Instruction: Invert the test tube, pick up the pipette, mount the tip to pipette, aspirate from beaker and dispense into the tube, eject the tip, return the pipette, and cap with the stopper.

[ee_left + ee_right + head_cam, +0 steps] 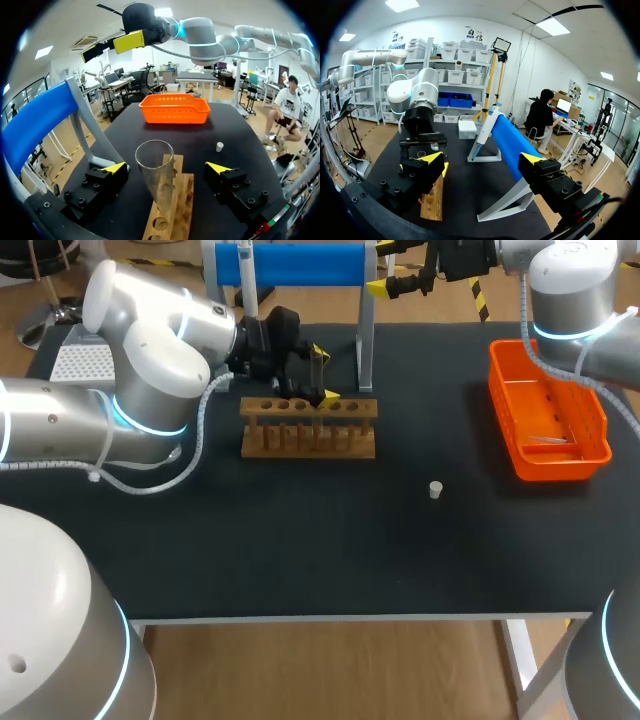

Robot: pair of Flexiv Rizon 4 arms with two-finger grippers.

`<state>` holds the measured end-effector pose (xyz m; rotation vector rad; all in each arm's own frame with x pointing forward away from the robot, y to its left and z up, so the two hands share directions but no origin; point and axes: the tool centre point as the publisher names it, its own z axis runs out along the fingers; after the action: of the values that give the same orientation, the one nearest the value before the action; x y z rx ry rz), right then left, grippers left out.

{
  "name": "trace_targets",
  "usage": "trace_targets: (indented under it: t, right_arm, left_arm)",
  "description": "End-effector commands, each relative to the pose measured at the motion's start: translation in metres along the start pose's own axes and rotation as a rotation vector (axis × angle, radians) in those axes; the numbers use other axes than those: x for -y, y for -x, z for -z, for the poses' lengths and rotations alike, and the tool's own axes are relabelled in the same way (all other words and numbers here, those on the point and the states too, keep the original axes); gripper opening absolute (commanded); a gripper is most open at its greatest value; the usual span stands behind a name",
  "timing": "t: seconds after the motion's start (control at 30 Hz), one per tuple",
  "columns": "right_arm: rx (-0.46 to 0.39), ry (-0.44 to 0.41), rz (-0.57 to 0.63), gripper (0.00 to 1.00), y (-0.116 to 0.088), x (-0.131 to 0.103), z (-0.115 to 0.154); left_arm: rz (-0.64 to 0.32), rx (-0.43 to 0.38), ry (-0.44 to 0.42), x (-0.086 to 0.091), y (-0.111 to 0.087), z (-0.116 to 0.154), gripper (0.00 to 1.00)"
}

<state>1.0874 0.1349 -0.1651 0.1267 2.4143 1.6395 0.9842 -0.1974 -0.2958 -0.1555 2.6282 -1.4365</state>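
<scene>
Desk (pixel 300 560), black, items listed front to back.

1. Stopper (pixel 435 489): small, pale, upright on the desk, to the right of the rack and well apart from it.
2. Rack (pixel 310 430): wooden, one row of holes, mid-desk.
3. Tube (pixel 156 175): clear glass, standing in a rack hole with its rim up toward the left claw.
4. Left claw (pixel 166 169): directly over the rack, fingers spread to either side of the tube with neither touching it. From above, the tube shows between the claw's fingertips.
5. Basket (pixel 556 468): orange, at the desk's right edge under the right arm.
6. Holed white box (pixel 80 362): far left, partly behind the left arm.
7. Stand (pixel 300 265): blue, along the back edge, with the pipette (pixel 246 285) hanging at its left end, behind the left wrist.
8. Right claw (pixel 482 160): raised high by the stand's right end, spread wide and holding nothing.
</scene>
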Motion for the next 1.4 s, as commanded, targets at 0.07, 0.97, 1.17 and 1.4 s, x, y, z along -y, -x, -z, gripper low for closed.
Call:
trace_targets:
  t: [0.07, 0.97, 1.17, 1.4]
  right_arm:
    - [-0.004, -0.003, 0.000, 1.00, 0.001, 0.000, 0.001]
    - [-0.004, -0.003, 0.000, 1.00, 0.001, 0.000, 0.001]
    - [0.049, -0.025, -0.016, 1.00, -0.028, 0.003, 0.054]
    - [0.081, -0.018, -0.035, 1.00, -0.078, 0.012, 0.114]
  left_arm:
    - [0.000, -0.003, 0.002, 0.000, 0.001, -0.001, 1.00]
    - [0.000, -0.003, 0.002, 0.000, 0.001, -0.001, 1.00]
    - [0.000, -0.003, 0.002, 0.000, 0.001, -0.001, 1.00]
    - [0.000, -0.003, 0.002, 0.000, 0.001, -0.001, 1.00]
